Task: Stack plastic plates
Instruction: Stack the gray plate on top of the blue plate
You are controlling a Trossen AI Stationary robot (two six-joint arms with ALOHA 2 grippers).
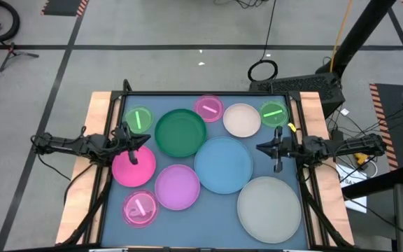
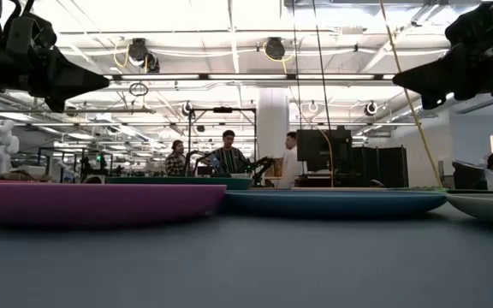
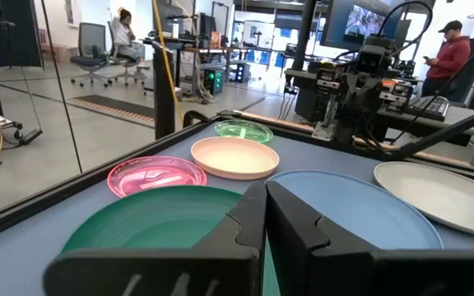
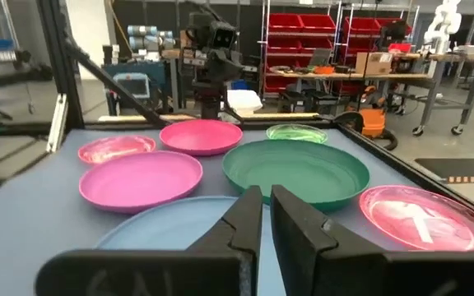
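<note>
Blue table, ten plastic plates spread unstacked.

Plates lie singly across the table, none stacked. Largest plate at the near right corner. Four small plates: three along the far edge, one near left.

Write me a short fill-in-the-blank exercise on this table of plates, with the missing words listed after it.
1. The dark green plate lies untouched between two small translucent plates, one green and one ____.
2. The plate nearest the right hand is the ____ one.
3. The left hand hangs over a ____ plate.
4. Both hands are ____ and hold nothing.

Missing words: pink; blue; pink; shut
</note>
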